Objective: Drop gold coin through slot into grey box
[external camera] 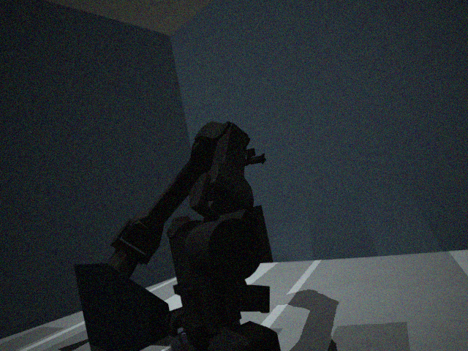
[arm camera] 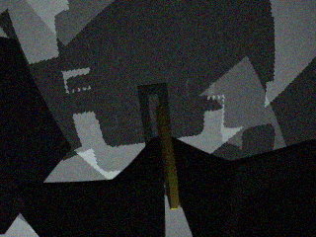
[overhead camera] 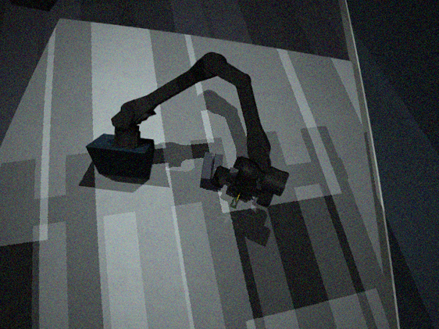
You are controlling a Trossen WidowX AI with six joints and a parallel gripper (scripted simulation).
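Note:
The gold coin [overhead camera: 237,198] [arm camera: 169,173] stands on edge, seen as a thin yellow strip. My gripper [arm camera: 161,142] is shut on it, with the dark fingers on both sides in the wrist view. The dark-green holder [overhead camera: 232,205] [arm camera: 143,110] is directly below; the coin's far end lies within its outline, and the fingers hide its near part. Whether the coin touches the holder's bottom cannot be told. The grey box [overhead camera: 207,167] stands left of the gripper in the top view, its dark slot running along the lid. The exterior view does not clearly show coin or holder.
The arm's dark blue base block [overhead camera: 122,162] stands left of the box. The arm arches over from it, and the wrist parts hang close beside the box. Strong striped shadows cross the table [overhead camera: 137,292]. In the exterior view the arm blocks much of the work area.

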